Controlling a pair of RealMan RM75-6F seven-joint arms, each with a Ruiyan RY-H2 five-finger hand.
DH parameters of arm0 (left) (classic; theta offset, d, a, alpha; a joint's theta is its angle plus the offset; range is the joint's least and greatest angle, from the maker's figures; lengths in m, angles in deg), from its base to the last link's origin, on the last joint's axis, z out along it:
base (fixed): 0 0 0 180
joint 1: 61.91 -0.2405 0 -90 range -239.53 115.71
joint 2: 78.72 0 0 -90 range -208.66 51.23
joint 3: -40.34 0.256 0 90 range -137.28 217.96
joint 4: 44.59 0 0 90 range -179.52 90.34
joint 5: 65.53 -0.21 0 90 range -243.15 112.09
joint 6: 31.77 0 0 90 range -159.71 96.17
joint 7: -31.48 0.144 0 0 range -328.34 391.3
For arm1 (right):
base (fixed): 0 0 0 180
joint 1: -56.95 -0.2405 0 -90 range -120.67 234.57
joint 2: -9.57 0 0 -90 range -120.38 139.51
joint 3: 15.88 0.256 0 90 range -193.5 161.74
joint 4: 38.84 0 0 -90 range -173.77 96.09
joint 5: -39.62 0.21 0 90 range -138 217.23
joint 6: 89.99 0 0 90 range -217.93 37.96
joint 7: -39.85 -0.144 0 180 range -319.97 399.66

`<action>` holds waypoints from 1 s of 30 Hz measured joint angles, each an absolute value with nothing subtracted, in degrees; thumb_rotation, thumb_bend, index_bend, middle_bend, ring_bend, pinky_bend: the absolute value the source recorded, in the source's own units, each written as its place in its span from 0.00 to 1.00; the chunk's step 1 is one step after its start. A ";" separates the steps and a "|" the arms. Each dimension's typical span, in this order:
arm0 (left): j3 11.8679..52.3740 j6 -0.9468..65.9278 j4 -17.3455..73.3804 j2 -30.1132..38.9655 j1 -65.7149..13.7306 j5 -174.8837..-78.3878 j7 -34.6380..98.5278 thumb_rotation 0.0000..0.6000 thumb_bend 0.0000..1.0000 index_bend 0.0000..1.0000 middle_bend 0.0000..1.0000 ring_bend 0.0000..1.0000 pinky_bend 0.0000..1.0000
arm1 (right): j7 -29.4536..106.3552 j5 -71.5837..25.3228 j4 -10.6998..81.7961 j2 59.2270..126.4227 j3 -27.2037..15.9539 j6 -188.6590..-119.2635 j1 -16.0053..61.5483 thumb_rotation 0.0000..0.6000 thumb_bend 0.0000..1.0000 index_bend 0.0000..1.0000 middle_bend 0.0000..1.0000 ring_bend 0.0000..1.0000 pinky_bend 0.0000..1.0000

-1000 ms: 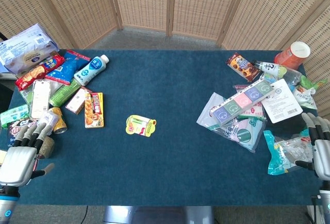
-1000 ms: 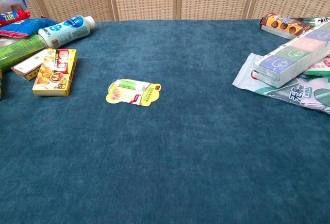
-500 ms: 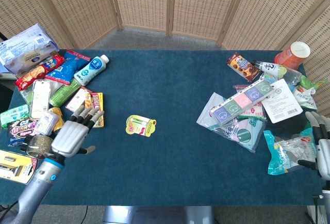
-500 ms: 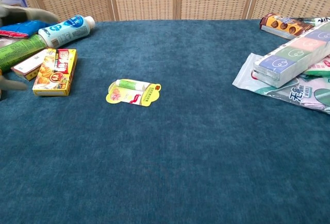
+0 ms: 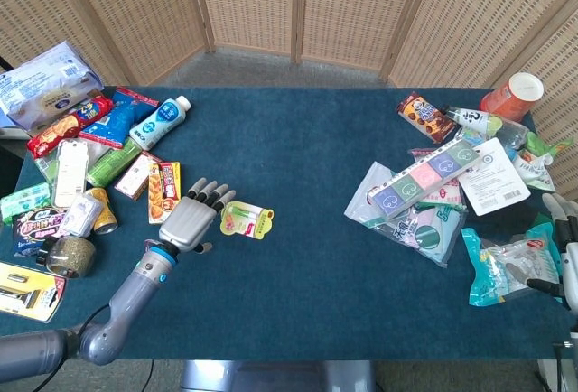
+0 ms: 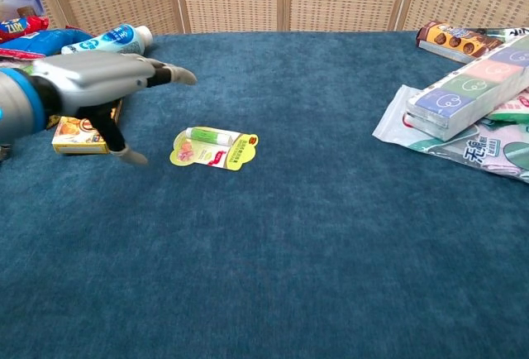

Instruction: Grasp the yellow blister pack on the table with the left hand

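The yellow blister pack (image 5: 247, 220) (image 6: 214, 147) lies flat near the middle of the blue table, a green tube under its plastic. My left hand (image 5: 191, 220) (image 6: 106, 83) hovers just left of it, fingers spread and holding nothing, fingertips close to the pack's left edge. In the chest view the hand is above the cloth, apart from the pack. My right hand (image 5: 564, 247) shows only at the right edge of the head view, fingers apart, holding nothing.
A yellow snack box (image 5: 163, 191) (image 6: 83, 124), a white bottle (image 5: 161, 121) and several packets crowd the table's left side. Boxes, bags and an orange cup (image 5: 512, 96) fill the right side. A long pastel box (image 6: 469, 88) lies at the right.
My left hand has swept from the table's left edge rightward over the snacks to just beside the blister pack. The right hand has slipped slightly lower.
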State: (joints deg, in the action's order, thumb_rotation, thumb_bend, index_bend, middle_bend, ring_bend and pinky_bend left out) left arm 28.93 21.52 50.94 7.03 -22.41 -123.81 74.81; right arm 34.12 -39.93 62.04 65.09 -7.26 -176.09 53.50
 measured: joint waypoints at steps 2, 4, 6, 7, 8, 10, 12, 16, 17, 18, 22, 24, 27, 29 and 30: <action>28.98 21.09 49.36 8.49 -20.95 -122.14 75.52 1.00 0.00 0.00 0.00 0.00 0.00 | 33.87 -39.82 61.96 65.02 -7.25 -175.91 53.49 1.00 0.00 0.00 0.00 0.00 0.00; 28.98 20.65 47.98 9.84 -19.52 -120.63 75.94 1.00 0.00 0.00 0.00 0.00 0.00 | 33.70 -39.75 61.92 64.97 -7.22 -175.82 53.47 1.00 0.00 0.00 0.00 0.00 0.00; 28.97 20.32 46.88 10.94 -18.32 -119.56 76.22 1.00 0.00 0.00 0.00 0.00 0.00 | 33.60 -39.72 61.92 64.90 -7.18 -175.85 53.49 1.00 0.00 0.00 0.00 0.00 0.00; 28.96 20.14 46.20 11.60 -17.58 -118.88 76.41 1.00 0.00 0.00 0.00 0.00 0.00 | 33.59 -39.74 61.92 64.88 -7.19 -175.85 53.50 1.00 0.00 0.00 0.00 0.00 0.00; 28.95 20.03 45.71 12.02 -17.11 -118.36 76.56 1.00 0.00 0.00 0.00 0.00 0.00 | 33.57 -39.76 61.92 64.86 -7.20 -175.83 53.51 1.00 0.00 0.00 0.00 0.00 0.00; 28.90 19.75 44.74 12.82 -16.12 -116.99 76.93 1.00 0.00 0.00 0.00 0.00 0.00 | 33.61 -39.75 61.87 64.86 -7.22 -175.75 53.50 1.00 0.00 0.00 0.00 0.00 0.00; 28.83 19.50 44.12 13.45 -15.19 -115.46 77.43 1.00 0.00 0.00 0.00 0.00 0.00 | 33.57 -39.69 61.83 64.88 -7.23 -175.64 53.47 1.00 0.00 0.00 0.00 0.00 0.00; 28.65 19.16 42.48 15.20 -12.17 -110.92 79.76 1.00 0.00 0.00 0.00 0.00 0.00 | 33.22 -39.61 61.79 64.81 -7.18 -175.59 53.48 1.00 0.00 0.00 0.00 0.00 0.00; 28.59 19.12 42.15 15.61 -11.48 -109.93 80.25 1.00 0.00 0.00 0.00 0.00 0.00 | 33.14 -39.61 61.78 64.78 -7.17 -175.60 53.50 1.00 0.00 0.00 0.00 0.00 0.00; 28.54 19.09 41.80 16.01 -10.73 -108.98 80.77 1.00 0.00 0.00 0.00 0.00 0.00 | 33.09 -39.60 61.77 64.75 -7.16 -175.61 53.51 1.00 0.00 0.00 0.00 0.00 0.00; 28.66 19.12 40.34 17.52 -7.69 -105.23 83.08 1.00 0.00 0.00 0.00 0.00 0.00 | 32.66 -39.50 61.69 64.56 -7.08 -175.63 53.58 1.00 0.00 0.00 0.00 0.00 0.00; 28.84 19.16 39.76 17.94 -6.72 -103.98 83.68 1.00 0.00 0.00 0.00 0.00 0.00 | 32.49 -39.48 61.65 64.51 -7.04 -175.66 53.61 1.00 0.00 0.00 0.00 0.00 0.00; 29.21 19.21 38.64 18.45 -5.36 -102.37 84.16 1.00 0.00 0.00 0.00 0.00 0.00 | 32.29 -39.48 61.61 64.38 -6.98 -175.72 53.65 1.00 0.00 0.00 0.00 0.00 0.00; 29.58 18.95 38.10 18.60 -4.67 -101.27 84.33 1.00 0.00 0.00 0.00 0.00 0.00 | 32.24 -39.53 61.65 64.36 -7.00 -175.77 53.69 1.00 0.00 0.00 0.00 0.00 0.00; 29.77 18.78 37.74 18.68 -4.35 -100.79 84.40 1.00 0.00 0.00 0.00 0.00 0.02 | 32.23 -39.59 61.67 64.36 -7.00 -175.81 53.70 1.00 0.00 0.00 0.00 0.00 0.00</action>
